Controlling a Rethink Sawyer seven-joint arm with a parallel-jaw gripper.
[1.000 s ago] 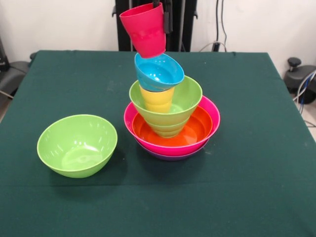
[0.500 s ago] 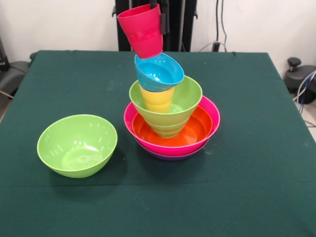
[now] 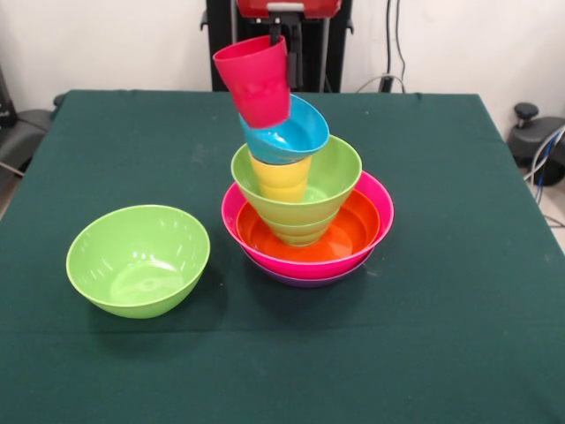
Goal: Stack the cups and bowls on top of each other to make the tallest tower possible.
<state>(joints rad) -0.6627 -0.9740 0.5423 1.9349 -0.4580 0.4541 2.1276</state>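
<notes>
The tower stands mid-table: a purple bowl point(image 3: 311, 279) lowest, then a hot pink bowl point(image 3: 381, 212), an orange bowl point(image 3: 355, 231) and a lime green bowl point(image 3: 340, 175). A yellow cup point(image 3: 281, 181) sits in the green bowl, and a sky blue bowl point(image 3: 302, 134) rests tilted on it. My gripper point(image 3: 287, 53) comes down from above, shut on the rim of a red cup point(image 3: 256, 81). The cup hangs tilted, with its base reaching into the blue bowl's left side. Whether the base touches the bowl is unclear.
A second large lime green bowl point(image 3: 139, 259) sits upright at the front left of the green table point(image 3: 459, 336), apart from the tower. Black equipment with cables point(image 3: 534, 141) stands past the table's right edge.
The red cup has come down from above the blue bowl and now overlaps its left side. The tower and the loose green bowl have not moved.
</notes>
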